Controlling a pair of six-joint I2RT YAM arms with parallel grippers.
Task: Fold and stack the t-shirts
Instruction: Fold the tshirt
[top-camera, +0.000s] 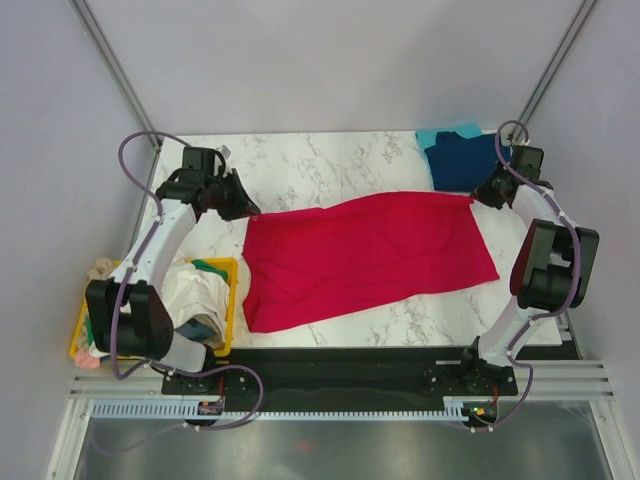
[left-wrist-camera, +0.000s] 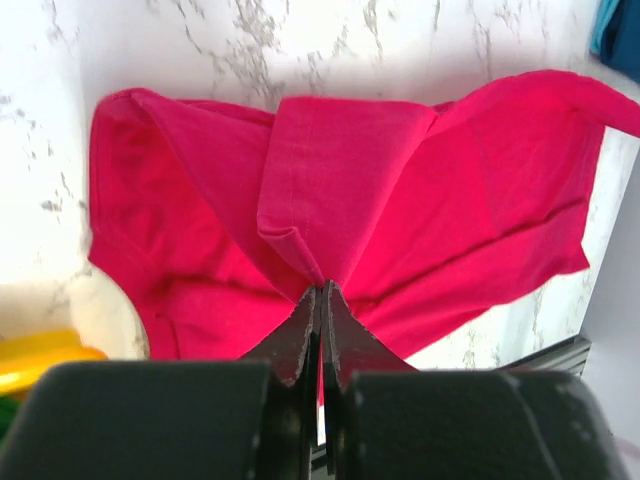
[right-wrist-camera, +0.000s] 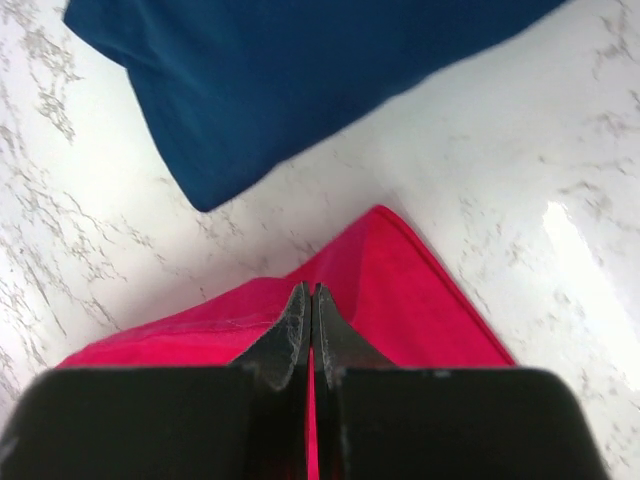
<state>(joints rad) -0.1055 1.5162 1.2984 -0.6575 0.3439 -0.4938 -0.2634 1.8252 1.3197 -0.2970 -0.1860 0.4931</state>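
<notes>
A crimson red t-shirt (top-camera: 365, 255) is spread across the middle of the marble table, stretched between both arms. At its far left corner my left gripper (top-camera: 254, 213) is shut, pinching a bunched fold of the red t-shirt (left-wrist-camera: 330, 200). My right gripper (top-camera: 472, 198) is shut on the far right corner of the red t-shirt (right-wrist-camera: 400, 300). A folded navy blue t-shirt (top-camera: 467, 160) lies on a teal t-shirt (top-camera: 432, 138) at the far right corner of the table. The navy t-shirt (right-wrist-camera: 300, 80) shows just beyond the right fingers.
A yellow bin (top-camera: 229, 300) beside the left arm's base holds a cream t-shirt (top-camera: 195, 290) with green cloth (top-camera: 208, 266) on top. The left arm (top-camera: 150, 250) reaches over it. Marble table (top-camera: 320, 165) extends behind the red shirt; a black rail (top-camera: 340, 365) runs along the near edge.
</notes>
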